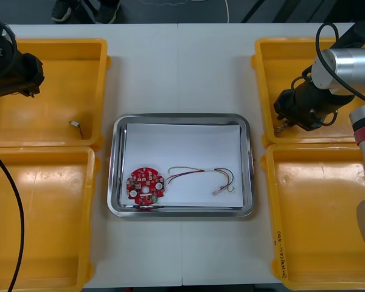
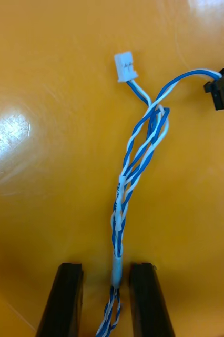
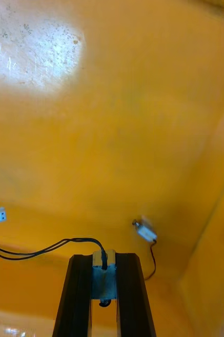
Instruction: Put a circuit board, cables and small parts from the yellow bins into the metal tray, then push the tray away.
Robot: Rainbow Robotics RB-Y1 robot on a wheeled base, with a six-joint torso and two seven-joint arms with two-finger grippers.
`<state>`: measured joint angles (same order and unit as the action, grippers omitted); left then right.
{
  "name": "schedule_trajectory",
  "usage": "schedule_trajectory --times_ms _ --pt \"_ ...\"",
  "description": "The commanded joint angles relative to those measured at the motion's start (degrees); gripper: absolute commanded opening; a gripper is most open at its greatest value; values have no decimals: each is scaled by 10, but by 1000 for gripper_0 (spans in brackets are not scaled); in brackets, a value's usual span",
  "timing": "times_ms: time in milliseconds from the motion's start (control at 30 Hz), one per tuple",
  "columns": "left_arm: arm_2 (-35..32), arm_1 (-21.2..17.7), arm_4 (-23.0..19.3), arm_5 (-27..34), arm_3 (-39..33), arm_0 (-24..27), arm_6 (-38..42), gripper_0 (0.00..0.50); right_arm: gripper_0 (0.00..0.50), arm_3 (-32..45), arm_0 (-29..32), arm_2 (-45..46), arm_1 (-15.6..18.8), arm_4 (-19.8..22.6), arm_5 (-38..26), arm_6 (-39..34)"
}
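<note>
The metal tray [image 1: 112,176], white inside, holds a round red circuit board [image 1: 145,184] and a red and yellow cable [image 1: 204,177]. My right gripper [image 1: 283,123] hangs in the far right yellow bin [image 1: 261,79]. In the right wrist view the right gripper [image 2: 107,295] is closing on a twisted blue and white cable [image 2: 138,152], which runs on to a white plug and a black plug. My left gripper [image 1: 24,79] is over the far left yellow bin [image 1: 79,61]. In the left wrist view the left gripper [image 3: 104,284] is shut on a small metal part [image 3: 104,274] with a thin black lead.
A second small metal part [image 3: 145,231] lies on the bin floor near the held one, and shows in the front view as a small metal part [image 1: 76,125] by that bin's right wall. The near left bin [image 1: 42,213] and near right bin [image 1: 322,225] flank the tray.
</note>
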<state>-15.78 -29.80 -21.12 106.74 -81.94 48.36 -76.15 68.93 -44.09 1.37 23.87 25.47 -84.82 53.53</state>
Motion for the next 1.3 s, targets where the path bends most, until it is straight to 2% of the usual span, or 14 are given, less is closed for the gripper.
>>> schedule_trajectory --times_ms 33,67,100,133,167,467,733,900,1100,1300 --pt "6 -18 -14 33 -56 17 87 0 148 6 15 -21 -9 -3 10 -33" --pt "14 -15 -19 33 -67 16 99 0 148 6 15 -24 -9 -5 12 -33" --pt "22 -13 -22 33 -76 16 108 0 41 6 15 -28 -9 -5 14 -34" --pt "27 -11 -26 33 -86 16 115 0 7 6 16 -30 -9 -6 15 -34" --pt "34 -6 -30 33 -97 16 124 0 0 6 17 -30 -9 -7 17 -35" --pt "86 28 -56 33 -177 3 188 0 0 7 18 -35 -9 -8 10 -29" --pt "185 32 -85 33 -201 2 258 0 0 7 -3 -33 8 1 -34 -8" --pt "227 44 -110 33 -202 11 294 0 0 7 -21 -22 21 5 -72 51" --pt "260 76 -116 33 -201 10 296 0 0 8 -38 4 35 8 -98 131" --pt "293 100 -110 33 -181 10 298 0 0 8 -58 31 41 12 -127 179"
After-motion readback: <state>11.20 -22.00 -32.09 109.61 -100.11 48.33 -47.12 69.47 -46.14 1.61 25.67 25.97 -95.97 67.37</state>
